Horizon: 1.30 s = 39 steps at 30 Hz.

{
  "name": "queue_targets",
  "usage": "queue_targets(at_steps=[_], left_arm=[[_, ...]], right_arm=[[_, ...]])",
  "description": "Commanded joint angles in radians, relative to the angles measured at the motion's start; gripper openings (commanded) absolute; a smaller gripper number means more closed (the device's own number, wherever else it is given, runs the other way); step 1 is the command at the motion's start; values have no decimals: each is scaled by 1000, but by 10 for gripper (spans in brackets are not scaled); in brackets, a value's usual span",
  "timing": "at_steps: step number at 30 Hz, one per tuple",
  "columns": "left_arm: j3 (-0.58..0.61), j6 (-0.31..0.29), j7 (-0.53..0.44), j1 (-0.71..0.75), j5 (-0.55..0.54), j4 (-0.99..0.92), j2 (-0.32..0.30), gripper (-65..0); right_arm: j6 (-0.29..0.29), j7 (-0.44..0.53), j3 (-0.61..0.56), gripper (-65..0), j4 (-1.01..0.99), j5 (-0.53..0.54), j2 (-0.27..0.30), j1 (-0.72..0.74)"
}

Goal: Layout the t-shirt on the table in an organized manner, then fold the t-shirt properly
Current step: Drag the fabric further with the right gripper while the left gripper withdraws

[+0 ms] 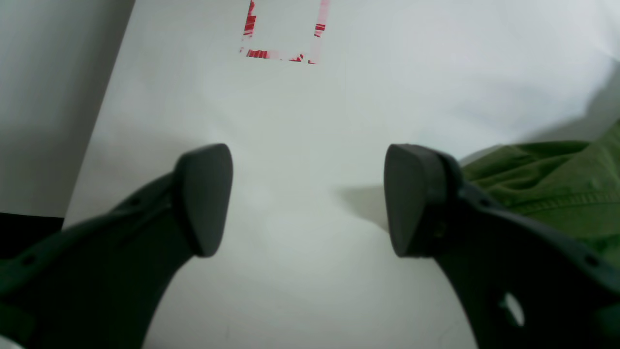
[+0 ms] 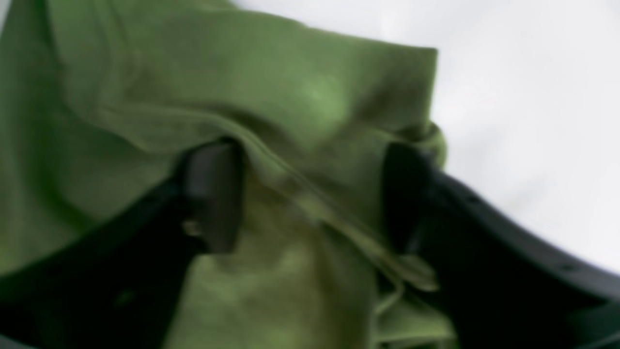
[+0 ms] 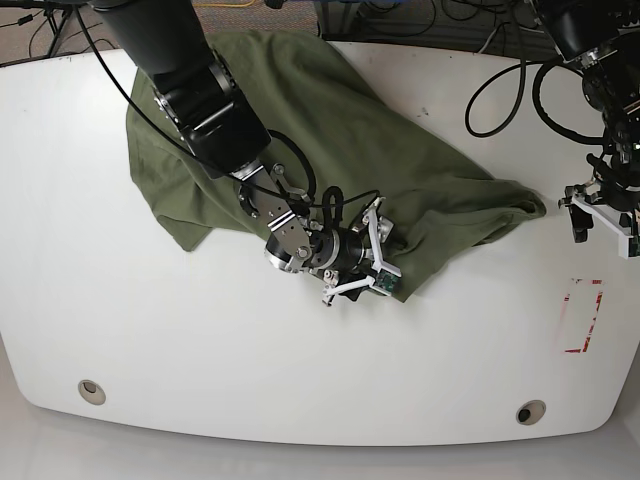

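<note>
The olive-green t-shirt [image 3: 350, 150] lies crumpled across the far and middle part of the white table [image 3: 300, 370]. My right gripper [image 3: 385, 255] is at the shirt's near edge. In the right wrist view its fingers [image 2: 213, 194] stand apart on either side of a raised fold with a seam, and the t-shirt [image 2: 290, 97] fills the gap between them. My left gripper [image 1: 305, 198] hangs open over bare table, empty, just beside the shirt's end [image 1: 547, 179]. In the base view the left gripper [image 3: 598, 215] is near the table's right edge.
A red-and-white tape rectangle [image 3: 583, 317] marks the table near its right edge, ahead of the left gripper [image 1: 283, 34]. Two round grommet holes [image 3: 91, 391] [image 3: 530, 412] sit near the front edge. Cables lie beyond the far edge.
</note>
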Motion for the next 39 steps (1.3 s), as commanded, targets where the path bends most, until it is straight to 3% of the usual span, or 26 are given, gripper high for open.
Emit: queue_targets(at_steps=[1,3,5,15,25,29,33,39], left_arm=[[-4,3,-21,-13,-7,17,-16,-197],[-4,3,-21,-13,-7,17,-14,-197],[1,3,-21,-13,-7,17,-14,-197],[53,1,-16,-13,-7,17,15,-197],[151,1,-18,5,-8,17,66,-197],[186,-45,-18,7,-8,17,78,-197],[194,-92,-16,8,-7,17,129,-197],[198,-103,-16,19,-1,14,175,-197]], right_arm=[[0,35,8,-441,7,-49,-24,31],[0,35,8,-566,7,-89,-31,31],[0,35,10,-650,9,-130,-39,33],[-2,34,42,-650,111,-252,-37,45],[86,-1,76,-650,282,-405,-36,46],[104,-26,79,-650,391,-410,-19,34],[104,-66,79,-650,513,-407,16,36],[104,-109,79,-650,653,-413,52,65]])
